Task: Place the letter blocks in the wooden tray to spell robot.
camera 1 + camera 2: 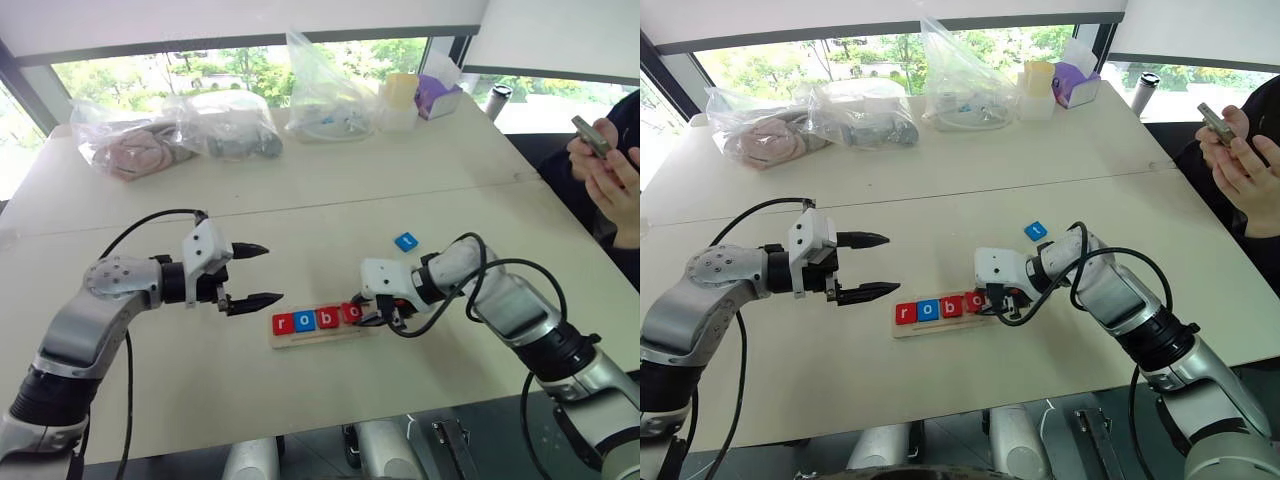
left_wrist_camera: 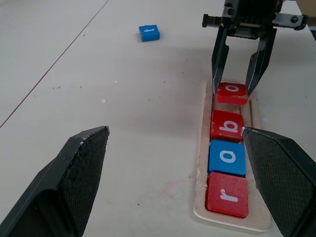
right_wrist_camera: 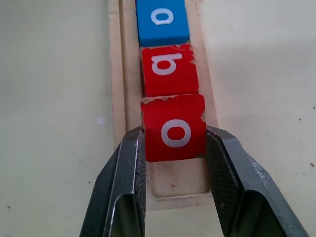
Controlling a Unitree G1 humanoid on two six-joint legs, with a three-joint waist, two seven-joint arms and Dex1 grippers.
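Note:
The wooden tray (image 2: pixel 202 163) lies on the table between my two grippers. In its groove sit a red r (image 1: pixel 283 323), a blue o (image 1: pixel 305 320) and a red b (image 1: pixel 328 318) in a row. My right gripper (image 3: pixel 174 133) is shut on a red o (image 3: pixel 174 129) at the tray's right end, just past the b and slightly tilted. Bare groove (image 3: pixel 177 185) shows beyond it. A blue t (image 1: pixel 405 241) lies loose on the table behind the tray. My left gripper (image 1: pixel 272 273) hovers open and empty, left of the tray.
Plastic bags (image 1: pixel 175 135) and small containers (image 1: pixel 400 100) stand along the far edge of the table. A person's hands holding a phone (image 1: pixel 600 160) are at the right edge. A seam (image 1: pixel 300 205) crosses the tabletop behind the blocks.

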